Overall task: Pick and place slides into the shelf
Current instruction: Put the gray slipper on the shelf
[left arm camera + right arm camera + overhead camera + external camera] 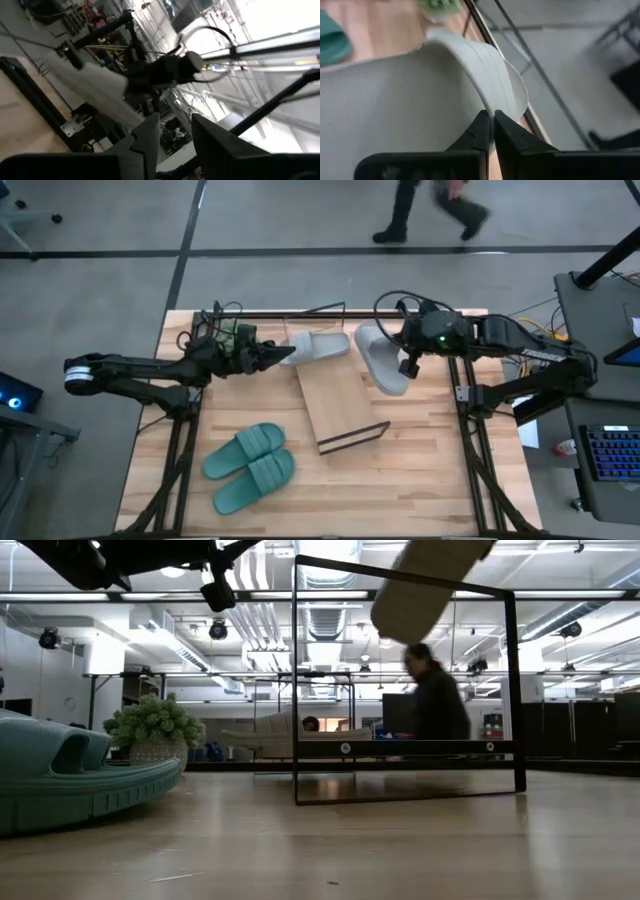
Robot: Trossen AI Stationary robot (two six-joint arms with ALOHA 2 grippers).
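Observation:
My right gripper [405,367] is shut on a light grey slide [383,360], which hangs in the air over the table's far right; the low view shows this slide [430,580] high above the shelf's black wire frame [400,790]. A second grey slide [322,345] lies flat by the far end of the shelf board [340,405]. My left gripper [290,355] hovers by its heel end, raised and open; nothing is between its fingers [150,137]. The teal pair [250,465] rests sole-down on the near left tabletop. My right gripper pinches the grey slide at the edge of its ribbed strap [490,107], between its two shut fingers. The fingers slant downward from the table's right side. The slide is lifted clear of table and shelf, tilted, with most of it spreading away beyond the fingertips.
A small fuzzy green plant [232,332] stands at the far left beside my left arm. The shelf board lies slanted across the table's middle, with wire frames at both its ends. A person [430,210] walks on the floor beyond the far edge. Bare tabletop shows at the near right.

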